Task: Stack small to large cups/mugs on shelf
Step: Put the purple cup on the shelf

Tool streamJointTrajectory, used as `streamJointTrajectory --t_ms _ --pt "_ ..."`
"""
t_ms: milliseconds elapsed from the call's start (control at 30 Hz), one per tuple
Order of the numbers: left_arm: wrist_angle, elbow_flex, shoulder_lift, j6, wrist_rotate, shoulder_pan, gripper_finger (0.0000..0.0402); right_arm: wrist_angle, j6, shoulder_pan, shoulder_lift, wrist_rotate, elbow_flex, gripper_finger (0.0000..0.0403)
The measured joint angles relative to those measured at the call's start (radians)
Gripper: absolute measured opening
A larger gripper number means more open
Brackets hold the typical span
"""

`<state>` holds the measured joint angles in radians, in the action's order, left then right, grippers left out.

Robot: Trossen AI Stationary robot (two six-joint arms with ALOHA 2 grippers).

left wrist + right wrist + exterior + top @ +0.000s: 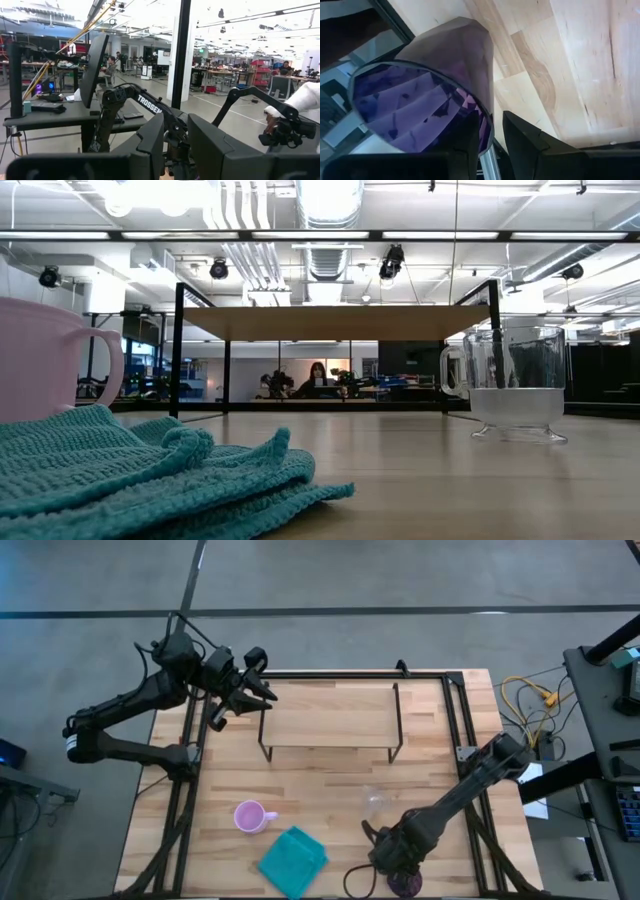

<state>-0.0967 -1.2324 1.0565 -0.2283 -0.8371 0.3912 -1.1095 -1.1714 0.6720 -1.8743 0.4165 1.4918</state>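
Purple tumbler (435,100): rim between still-open right gripper (492,135) jaws
Left gripper (252,692): jaws apart, beside shelf (330,712)
Writing: "TROSSEN" on arm (150,106)

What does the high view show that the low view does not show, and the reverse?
Only the high view shows the left gripper raised near the shelf's far-left corner, the right gripper at the purple tumbler, and the table's black frame. Only the low view shows the room behind. Both show the pink mug, teal cloth, glass cup and shelf.

Dark jointed arms (130,705), black cables, white TROSSEN lettering (148,104)
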Motion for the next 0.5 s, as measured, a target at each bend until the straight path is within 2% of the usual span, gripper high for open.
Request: streamJointTrajectory --t_ms 233,433,500 --pt "0.0 0.0 0.0 0.0 0.0 0.0 0.0075 0.0 0.006 0.0 -0.016 0.0 -0.002 0.0075" --pt "0.0 0.0 0.0 0.0 0.0 0.0 0.0075 -0.003 0.004 -0.003 -0.021 -0.004 -0.002 0.0017" --pt "0.0 0.0 0.0 0.0 0.0 0.0 0.0075 -0.005 -0.001 -0.003 -0.021 -0.014 -0.002 0.0012"
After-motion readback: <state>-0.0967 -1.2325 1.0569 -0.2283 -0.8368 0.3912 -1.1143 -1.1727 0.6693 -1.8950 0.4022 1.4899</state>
